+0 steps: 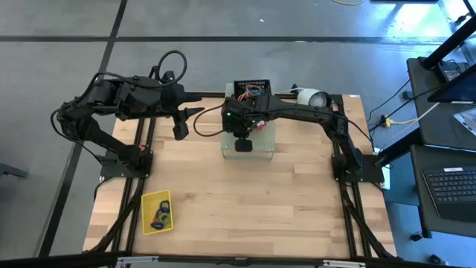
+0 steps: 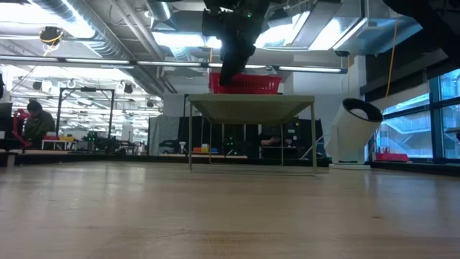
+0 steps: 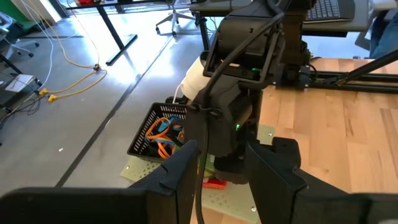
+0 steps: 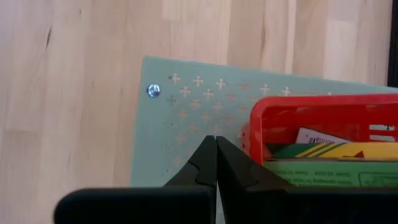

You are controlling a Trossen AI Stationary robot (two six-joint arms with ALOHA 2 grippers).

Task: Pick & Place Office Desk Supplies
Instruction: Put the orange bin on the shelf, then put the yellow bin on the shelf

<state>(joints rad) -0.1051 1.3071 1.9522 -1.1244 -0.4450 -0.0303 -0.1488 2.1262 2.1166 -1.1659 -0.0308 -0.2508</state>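
Noted at upper centre of the high view: right gripper (image 1: 242,143), fingers pressed together with nothing between them, hanging over the pale green perforated box (image 4: 186,118) and just beside the red basket (image 4: 298,115). Inside that basket: yellow-and-green card boxes (image 4: 323,151), stacked flat, long axis perpendicular to the basket wall nearest the gripper; printed faces up, but cannot tell which end leads, since the far ends are cut off. Also logged: left gripper (image 3: 230,149) at upper left of the high view, fingers apart and holding nothing, waiting beside the perforated box. Coiled cables (image 3: 166,132) heaped in the black basket (image 3: 152,130) at top centre of the high view, with scissors in the yellow tray (image 1: 146,201) at lower left. Risks, as judgement only: descending with fingers shut would likely strike the perforated lid or the red rim instead of entering the basket, so opening first seems needed. Gripping a card box across its long axis near one end could let it swing or drag its neighbour out. Catching the basket wall could tip the red basket off the raised box. Close spacing of both wrists near the centre could bring a collision if moved together.
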